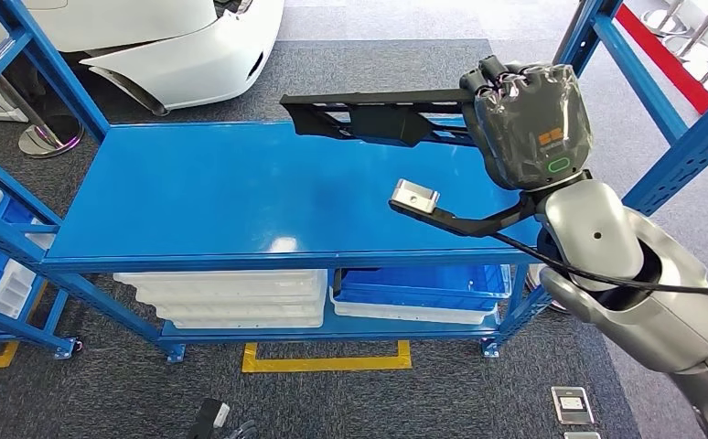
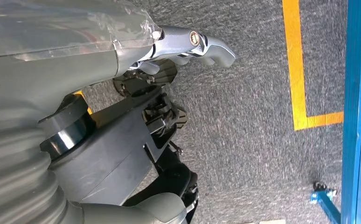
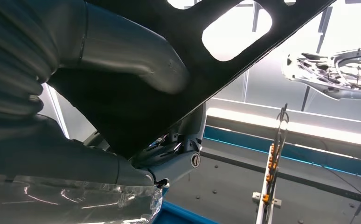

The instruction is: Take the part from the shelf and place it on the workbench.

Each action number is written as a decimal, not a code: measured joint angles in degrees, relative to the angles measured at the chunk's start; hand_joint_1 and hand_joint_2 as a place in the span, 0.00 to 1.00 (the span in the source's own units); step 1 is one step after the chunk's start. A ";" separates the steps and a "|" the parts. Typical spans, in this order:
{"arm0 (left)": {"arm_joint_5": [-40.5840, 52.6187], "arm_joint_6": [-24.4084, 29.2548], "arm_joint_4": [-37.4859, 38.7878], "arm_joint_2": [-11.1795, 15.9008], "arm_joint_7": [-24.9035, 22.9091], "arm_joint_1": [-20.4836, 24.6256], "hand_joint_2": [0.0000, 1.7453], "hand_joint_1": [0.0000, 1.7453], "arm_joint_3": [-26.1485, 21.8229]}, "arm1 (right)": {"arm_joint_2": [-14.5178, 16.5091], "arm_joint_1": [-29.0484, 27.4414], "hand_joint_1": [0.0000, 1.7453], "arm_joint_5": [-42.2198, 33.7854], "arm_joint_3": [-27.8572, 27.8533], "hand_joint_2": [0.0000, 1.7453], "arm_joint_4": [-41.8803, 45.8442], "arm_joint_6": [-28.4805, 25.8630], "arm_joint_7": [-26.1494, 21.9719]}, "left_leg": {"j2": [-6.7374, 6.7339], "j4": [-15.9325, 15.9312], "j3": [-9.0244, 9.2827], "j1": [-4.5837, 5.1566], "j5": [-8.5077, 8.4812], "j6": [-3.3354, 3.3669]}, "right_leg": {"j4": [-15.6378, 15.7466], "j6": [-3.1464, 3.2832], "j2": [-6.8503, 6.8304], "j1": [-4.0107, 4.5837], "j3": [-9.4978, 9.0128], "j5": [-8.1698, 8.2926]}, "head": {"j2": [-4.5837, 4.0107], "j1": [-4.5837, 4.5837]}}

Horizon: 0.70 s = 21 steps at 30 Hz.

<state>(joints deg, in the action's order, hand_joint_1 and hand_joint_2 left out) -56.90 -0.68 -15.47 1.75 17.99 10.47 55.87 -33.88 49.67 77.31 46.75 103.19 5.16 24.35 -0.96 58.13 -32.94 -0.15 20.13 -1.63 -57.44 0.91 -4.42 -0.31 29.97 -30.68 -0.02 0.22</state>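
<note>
Head view shows the right hand [image 1: 524, 114] clamped on one end of the long flat black plastic part [image 1: 378, 114] above the blue metal workbench [image 1: 195, 192]; best lowered level before letting go.

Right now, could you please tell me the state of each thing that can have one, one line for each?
black part: held in the air above the workbench, roughly level, not set down.
right hand: grips one end of the black part.
left hand: hangs over the floor, holds nothing.
blue workbench: top bare.
</note>
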 joint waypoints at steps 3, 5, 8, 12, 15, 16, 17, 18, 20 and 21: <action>-0.10 0.25 0.00 0.00 -0.03 -0.11 1.00 0.00 -0.21 | 0.01 0.00 1.00 -0.11 0.00 1.00 0.00 -0.02 0.04 | 0.00 0.00 0.00 0.00 0.00 0.00 | 0.00 0.00 0.00 0.00 0.00 0.00 | 0.00 -0.01; -0.13 0.43 0.00 0.00 -0.27 -0.13 1.00 0.00 -0.26 | 0.02 0.00 1.00 -0.21 0.00 1.00 0.00 -0.03 0.14 | 0.00 0.00 0.00 0.00 0.00 0.00 | 0.00 0.00 0.00 0.00 0.00 0.00 | 0.00 -0.01; -0.35 0.73 0.00 0.00 -1.24 -0.14 1.00 0.00 -0.42 | 0.02 0.00 1.00 -0.32 0.00 1.00 0.00 -0.06 0.33 | 0.00 0.00 -0.01 0.00 0.00 0.00 | 0.00 0.00 0.00 0.00 0.00 0.00 | 0.00 -0.01; -0.69 0.80 0.00 -0.02 -1.75 -0.15 1.00 0.00 -1.02 | 0.02 0.00 1.00 -0.33 0.00 1.00 0.00 -0.07 0.37 | 0.00 0.00 -0.01 0.00 0.00 0.00 | 0.00 0.00 -0.01 0.00 0.00 0.00 | 0.00 0.00; -0.67 0.90 0.00 -0.02 -1.86 -0.14 1.00 0.00 -1.23 | 0.02 0.01 1.00 -0.33 0.00 1.00 0.00 -0.05 0.37 | 0.00 0.00 -0.01 0.00 0.00 0.00 | 0.00 0.00 -0.01 0.00 0.00 0.00 | 0.00 0.01; -0.66 0.91 0.00 -0.02 -1.92 -0.14 1.00 0.00 -1.25 | 0.02 0.01 1.00 -0.33 0.00 1.00 0.00 -0.05 0.37 | 0.00 0.00 -0.01 0.00 0.00 0.00 | 0.00 0.00 -0.01 0.00 0.00 0.00 | 0.00 0.01; -0.65 0.92 0.00 -0.02 -1.99 -0.14 1.00 0.00 -1.27 | 0.02 0.01 1.00 -0.33 0.00 1.00 0.00 -0.04 0.37 | 0.00 0.00 -0.02 0.00 0.00 0.00 | 0.00 0.00 -0.01 0.00 0.00 0.00 | 0.00 0.00; -0.63 0.92 0.00 -0.02 -2.10 -0.14 1.00 0.00 -1.28 | 0.03 0.01 1.00 -0.33 0.00 1.00 0.00 -0.04 0.37 | 0.00 0.00 -0.02 0.00 0.00 0.00 | 0.00 0.00 -0.01 0.00 0.00 0.00 | 0.00 -0.01; -0.58 0.92 0.00 -0.02 -2.27 -0.13 1.00 0.00 -1.29 | 0.04 0.01 1.00 -0.33 0.00 1.00 0.00 -0.04 0.37 | 0.00 0.00 -0.02 0.00 0.00 0.00 | 0.00 0.00 -0.01 0.00 0.00 0.00 | 0.00 -0.01; -0.55 0.92 0.00 -0.02 -2.34 -0.13 1.00 0.00 -1.29 | 0.04 0.02 1.00 -0.33 0.00 1.00 0.00 -0.05 0.37 | 0.00 0.00 -0.03 0.00 0.00 0.00 | 0.00 0.00 -0.01 0.00 0.01 0.00 | 0.00 -0.01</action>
<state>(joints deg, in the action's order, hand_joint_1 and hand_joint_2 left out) -57.46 0.24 -15.47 1.73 15.65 10.34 54.58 -33.83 49.69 76.99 46.75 103.19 5.11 24.72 -0.96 58.14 -32.97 -0.15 20.13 -1.63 -57.44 0.91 -4.43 -0.31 29.97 -30.68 -0.02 0.22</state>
